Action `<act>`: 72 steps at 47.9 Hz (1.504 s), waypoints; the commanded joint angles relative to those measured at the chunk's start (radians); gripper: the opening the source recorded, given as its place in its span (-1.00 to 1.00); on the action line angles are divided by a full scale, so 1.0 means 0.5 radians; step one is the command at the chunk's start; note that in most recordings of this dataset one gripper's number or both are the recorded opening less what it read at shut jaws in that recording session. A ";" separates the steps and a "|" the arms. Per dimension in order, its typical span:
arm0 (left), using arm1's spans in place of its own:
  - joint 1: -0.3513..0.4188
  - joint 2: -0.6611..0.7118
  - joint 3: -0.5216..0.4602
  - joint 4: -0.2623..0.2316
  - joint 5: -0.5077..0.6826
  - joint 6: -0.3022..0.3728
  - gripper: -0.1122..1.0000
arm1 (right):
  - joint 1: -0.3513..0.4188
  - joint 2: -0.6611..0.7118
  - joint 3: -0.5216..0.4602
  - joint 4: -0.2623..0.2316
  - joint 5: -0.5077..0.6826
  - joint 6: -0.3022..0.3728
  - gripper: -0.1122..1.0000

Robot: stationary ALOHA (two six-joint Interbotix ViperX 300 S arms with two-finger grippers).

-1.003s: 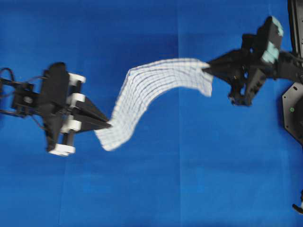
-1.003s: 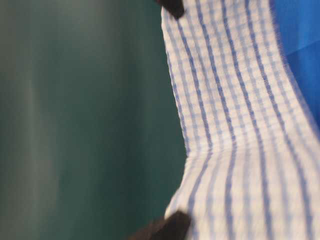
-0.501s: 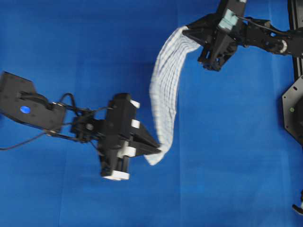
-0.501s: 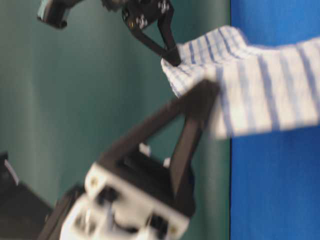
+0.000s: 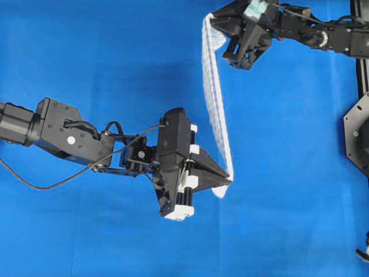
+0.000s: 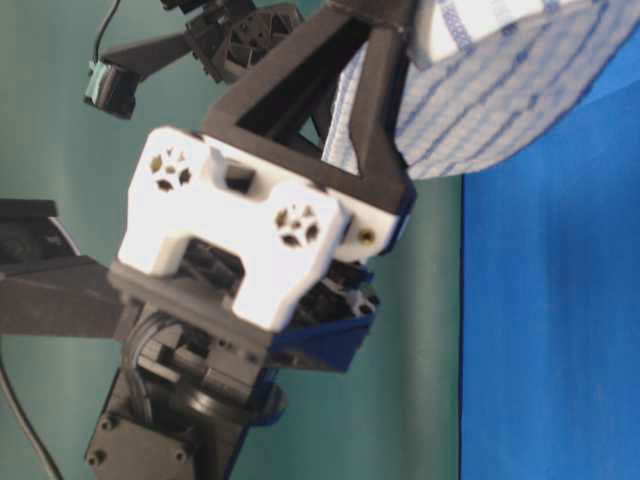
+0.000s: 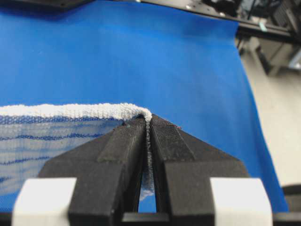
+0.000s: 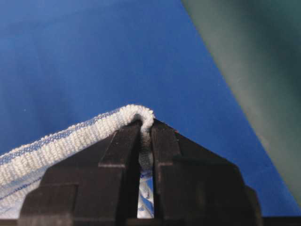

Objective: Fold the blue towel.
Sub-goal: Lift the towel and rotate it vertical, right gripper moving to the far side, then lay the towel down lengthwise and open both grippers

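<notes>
Overhead view: the blue towel (image 5: 216, 98) hangs stretched between the two pincers, seen nearly edge-on as a narrow striped band running from top centre down to right of centre. It is raised off the bench (image 5: 115, 63); whether any part of it touches the blue sheet cannot be told.

Left pincer (image 5: 229, 180): jaws closed on the lower corner of the towel. The left wrist view confirms this: the two black fingers (image 7: 123, 141) are pressed together with the hemmed corner (image 7: 143, 113) folded over their tips, and a thin strip of cloth is pinched in the slit between them. The rest of the towel runs off to the left of that view.

Right pincer (image 5: 210, 22): jaws closed on the upper corner, near the top edge of the overhead view. In the right wrist view the rolled hem (image 8: 138, 114) sits over the closed tips, the cloth trailing down-left.

Table-level view: the left pincer body (image 6: 250, 225) fills the foreground, blurred; the towel (image 6: 500, 95) bulges to the upper right behind it.

Edges and room: a wide stretch of bare blue sheet lies to the left of the towel and below it. On the right, a black fixture (image 5: 357, 135) stands at the bench edge, well apart from the towel.
</notes>
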 commanded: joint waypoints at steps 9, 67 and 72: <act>-0.021 0.012 0.104 -0.114 -0.313 0.000 -0.77 | -0.031 0.074 -0.061 -0.003 -0.021 -0.003 -0.84; -0.196 -0.144 0.739 -0.448 -0.580 -0.233 0.23 | -0.037 0.767 -0.546 -0.018 0.123 -0.012 -0.60; -0.199 -0.141 0.730 -0.448 -0.586 -0.236 0.70 | -0.015 0.773 -0.561 -0.080 0.138 -0.015 -0.18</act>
